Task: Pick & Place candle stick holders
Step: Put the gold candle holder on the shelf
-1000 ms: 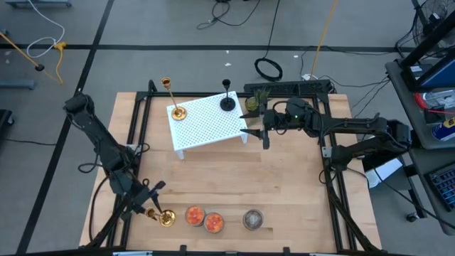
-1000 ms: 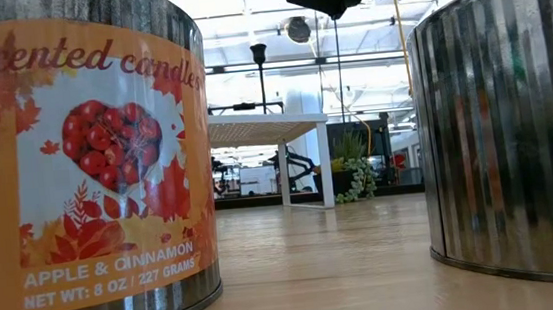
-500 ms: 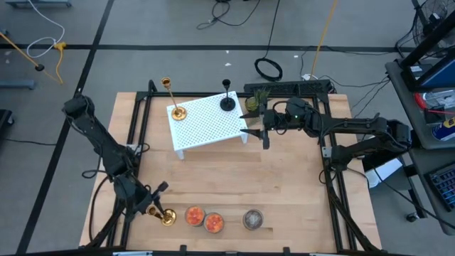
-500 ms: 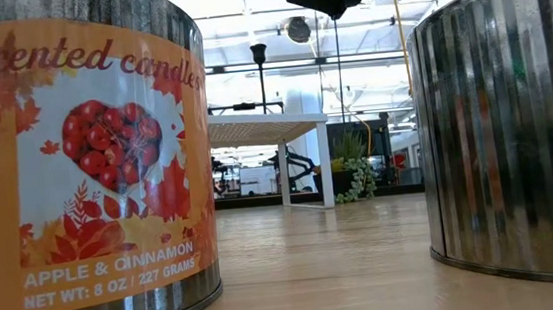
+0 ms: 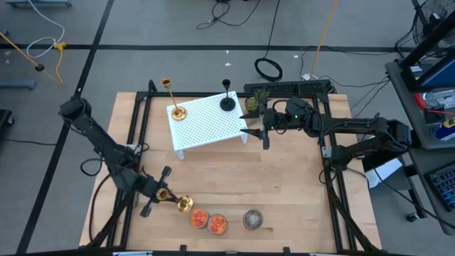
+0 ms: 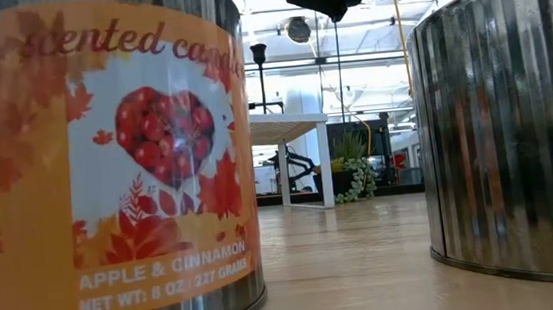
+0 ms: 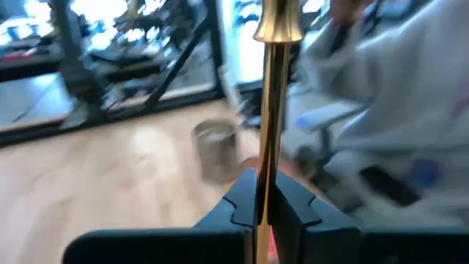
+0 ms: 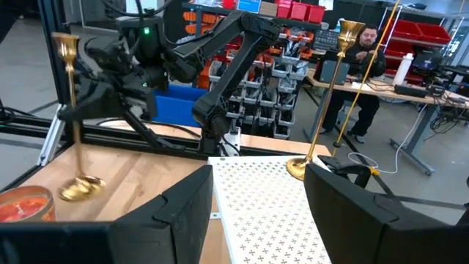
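Wooden tabletop (image 5: 284, 185) under you, cables on the grey floor beyond. Starting at the left: your left gripper (image 5: 158, 192) is clamped on the thin stem of a gold candle stick holder (image 5: 179, 203), near the front edge, its flared base just beside the orange candle tins (image 5: 207, 219). The wrist view shows both fingers (image 7: 242, 202) pinching the stem around its middle. That stem is polished metal, stiff and likely slippery, and the weight probably sits in the base, so judge it prone to swing; a hold nearer the base would steady it.

Half a second ago that holder sat further left; it has travelled right towards the tins, and the nearest tin has shifted in the low view, so you may have nudged it.

Moving right: a second gold holder (image 5: 173, 104) and the short black holder (image 5: 227, 98) stand on the white perforated stand (image 5: 213, 128). Your right gripper (image 5: 264, 130) waits just beside that stand, fingers partly open, unchanged.
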You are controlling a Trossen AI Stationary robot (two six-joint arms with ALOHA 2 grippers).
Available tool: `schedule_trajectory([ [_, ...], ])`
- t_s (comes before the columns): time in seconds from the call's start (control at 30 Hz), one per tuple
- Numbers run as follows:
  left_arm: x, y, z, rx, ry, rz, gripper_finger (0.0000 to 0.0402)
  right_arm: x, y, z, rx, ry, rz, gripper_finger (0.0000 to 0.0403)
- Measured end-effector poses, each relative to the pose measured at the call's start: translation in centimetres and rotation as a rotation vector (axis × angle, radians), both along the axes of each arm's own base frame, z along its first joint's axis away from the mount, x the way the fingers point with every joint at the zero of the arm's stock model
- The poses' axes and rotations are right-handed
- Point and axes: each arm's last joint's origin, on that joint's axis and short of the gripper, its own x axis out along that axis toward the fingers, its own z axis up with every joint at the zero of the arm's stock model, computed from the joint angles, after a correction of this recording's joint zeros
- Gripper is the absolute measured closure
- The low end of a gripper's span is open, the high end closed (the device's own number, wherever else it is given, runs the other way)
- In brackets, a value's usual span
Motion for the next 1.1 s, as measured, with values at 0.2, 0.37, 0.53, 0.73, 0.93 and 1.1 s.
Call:
schedule_trajectory([
  [0.2,1.4,0.8,1.6,0.049,0.023,0.105,0.0386,0.1,0.7,0.0,0.038,0.002,0.022,0.0188],
  [0.37,3.0,1.6,3.6,0.039,-0.004,0.208,0.0386,1.4,3.3,-1.1,0.044,0.038,0.121,0.0188],
  [0.53,5.2,2.1,4.8,-0.029,0.01,0.322,0.0385,3.8,6.9,-2.8,0.035,-0.004,0.24,0.0188],
  [0.73,8.5,2.1,4.4,0.018,0.057,0.394,0.0384,6.0,9.7,-4.4,0.022,-0.144,0.269,0.0188],
  [0.93,12.0,2.6,4.0,0.049,0.097,0.472,0.0384,6.7,9.9,-5.4,0.027,-0.128,0.202,0.0188],
  [1.1,14.7,3.8,4.6,0.014,0.097,0.554,0.0384,6.7,9.9,-5.5,0.027,-0.123,0.207,0.0188],
])
